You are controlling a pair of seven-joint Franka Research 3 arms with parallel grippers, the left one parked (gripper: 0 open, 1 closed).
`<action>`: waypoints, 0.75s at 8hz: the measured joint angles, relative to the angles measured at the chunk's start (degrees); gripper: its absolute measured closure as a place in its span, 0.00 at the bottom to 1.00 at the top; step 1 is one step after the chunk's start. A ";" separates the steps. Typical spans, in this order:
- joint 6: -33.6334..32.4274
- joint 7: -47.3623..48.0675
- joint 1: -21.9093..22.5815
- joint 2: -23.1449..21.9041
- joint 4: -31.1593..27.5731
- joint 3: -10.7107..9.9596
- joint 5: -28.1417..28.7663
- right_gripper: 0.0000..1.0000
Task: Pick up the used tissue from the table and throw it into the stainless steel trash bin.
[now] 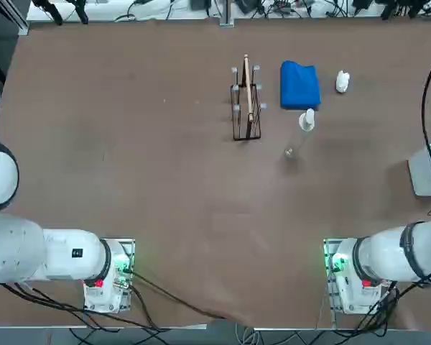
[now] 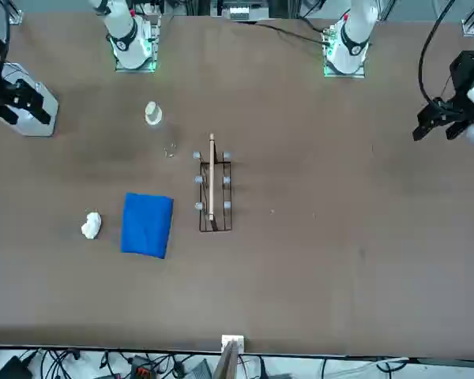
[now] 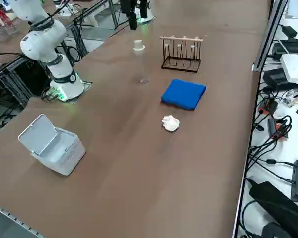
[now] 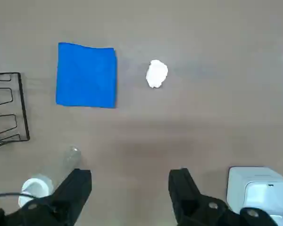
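Soft, even light; faint shadows.

yeah so you've got the crumpled tissue (image 2: 92, 225) near the blue cloth (image 2: 147, 225), a wire rack (image 2: 216, 230) on the cloth's other side, and your right gripper (image 2: 30, 115) partly hiding the bin (image 2: 44, 128)

We list one brown, smooth-topped table (image 1: 165, 187), bearing: one blue cloth (image 1: 299, 85), folded, our landmark; one used tissue (image 1: 343, 81), white, crumpled, just right of the cloth, apart from it; one dark wire rack (image 3: 183, 63) with a pale top bar, left of the cloth; one white-capped clear bottle (image 3: 139, 47), upright, on the cloth's robot side; one pale grey trash bin (image 3: 69, 157), lid open, well right of the cloth and nearer the robot.
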 joint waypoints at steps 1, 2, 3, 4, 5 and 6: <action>-0.03 0.00 -0.28 0.00 0.00 -0.03 0.00 0.00; -0.04 0.00 -0.28 0.02 0.00 -0.02 0.00 0.00; -0.04 0.00 -0.28 0.19 -0.06 0.00 0.00 0.00; -0.01 0.02 -0.27 0.87 -0.13 0.03 0.00 0.00; 0.01 0.02 -0.28 2.16 -0.28 0.03 -0.08 0.00; 0.42 -0.07 -0.40 4.07 -0.48 0.02 -0.16 0.00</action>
